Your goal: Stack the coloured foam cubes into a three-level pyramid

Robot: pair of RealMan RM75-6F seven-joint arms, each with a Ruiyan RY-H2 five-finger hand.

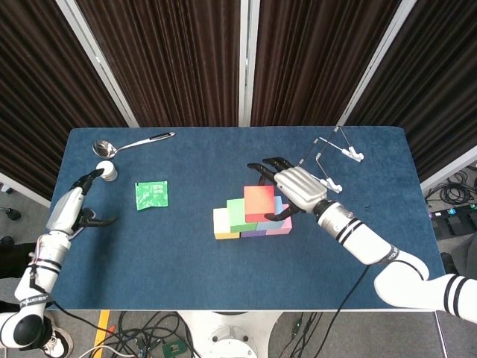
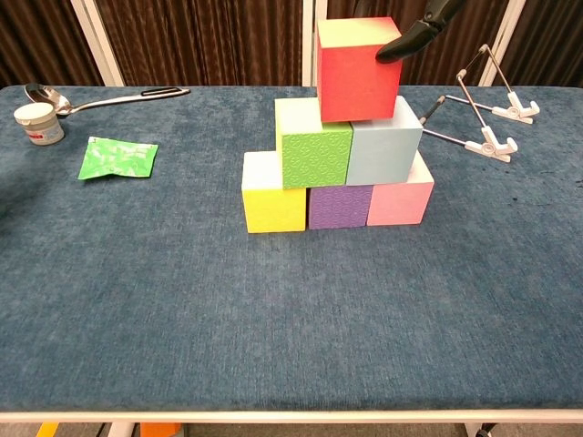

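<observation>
The red cube (image 2: 358, 71) (image 1: 258, 200) is just above the green cube (image 2: 316, 157) and the light blue cube (image 2: 383, 150). Under those stand the yellow cube (image 2: 273, 205), the purple cube (image 2: 337, 206) and the pink cube (image 2: 397, 202) in a row. My right hand (image 1: 298, 186) grips the red cube from the right, fingers behind it and the thumb on its near corner; in the chest view only the dark thumb tip (image 2: 414, 36) shows, at the cube's top right edge. My left hand (image 1: 72, 210) hovers by the table's left edge, fingers apart, holding nothing.
A metal ladle (image 1: 130, 143) and a small white jar (image 1: 108, 171) lie at the back left, with a green packet (image 1: 152, 195) nearer the middle. A white wire stand (image 1: 328, 160) (image 2: 478, 127) is just behind and right of the stack, close to my right hand.
</observation>
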